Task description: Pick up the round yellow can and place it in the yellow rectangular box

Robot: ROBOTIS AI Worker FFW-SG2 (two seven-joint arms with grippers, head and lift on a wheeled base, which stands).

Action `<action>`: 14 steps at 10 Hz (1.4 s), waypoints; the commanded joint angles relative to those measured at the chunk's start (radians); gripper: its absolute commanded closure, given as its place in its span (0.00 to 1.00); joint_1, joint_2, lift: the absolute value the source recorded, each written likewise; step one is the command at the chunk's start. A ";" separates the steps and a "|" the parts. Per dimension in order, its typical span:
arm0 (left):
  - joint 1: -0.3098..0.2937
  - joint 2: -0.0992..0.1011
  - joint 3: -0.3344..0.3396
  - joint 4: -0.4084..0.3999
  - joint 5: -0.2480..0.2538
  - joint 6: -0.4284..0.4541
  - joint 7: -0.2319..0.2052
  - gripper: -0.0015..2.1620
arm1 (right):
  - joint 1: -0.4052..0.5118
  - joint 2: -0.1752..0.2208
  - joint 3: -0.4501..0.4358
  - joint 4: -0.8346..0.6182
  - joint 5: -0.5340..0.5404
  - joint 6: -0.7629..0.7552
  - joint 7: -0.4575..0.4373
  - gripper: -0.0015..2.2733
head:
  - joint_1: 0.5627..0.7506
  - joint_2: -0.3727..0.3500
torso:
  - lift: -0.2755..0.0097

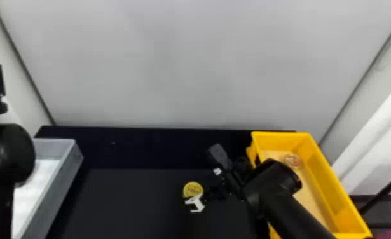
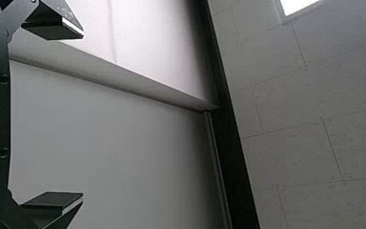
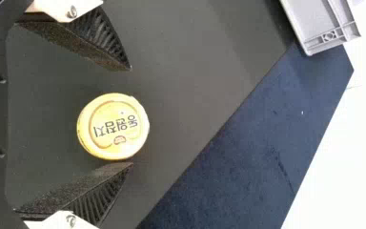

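1. Right end effector is over the middle of the workspace, fingers spread wide, nothing clamped as far as I can see.
2. Round yellow can is on the dark surface, lid facing up. In the right wrist view it sits in the gap between those two fingers, closer to one than the other. Honestly can't tell if that nearer one is touching it.
3. Right arm comes in from the bottom edge of the head view and hides part of the near left side of the yellow rectangular box.
4. That box is over on the right, well apart from the can. It's got a small round reddish item in it, toward the far end.
5. Left arm is at the left edge, so kinda off to the side. Its fingers are wide apart too in the left wrist view, nothing between them but background, with ceiling panels and a bright light beyond.
6. Grey box with a whitish bottom is on the left side, beside that arm.
7. Big plain grey panel stands behind the whole setup, fwiw.
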 commanded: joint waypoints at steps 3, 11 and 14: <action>0.000 0.000 -0.003 0.000 0.000 -0.005 0.000 0.04 | 0.002 -0.002 0.003 0.019 0.012 -0.030 -0.006 0.04 | 0.70 0.41 | 0.97; 0.025 -0.002 0.008 -0.023 0.008 0.014 -0.006 0.04 | 0.201 -0.091 -0.115 -0.533 0.098 0.330 0.051 0.32 | 0.70 0.41 | 0.97; 0.034 0.015 0.022 -0.053 0.000 0.050 -0.009 0.04 | 0.279 -0.107 -0.313 -1.033 0.266 0.654 0.083 0.32 | 0.70 0.41 | 0.97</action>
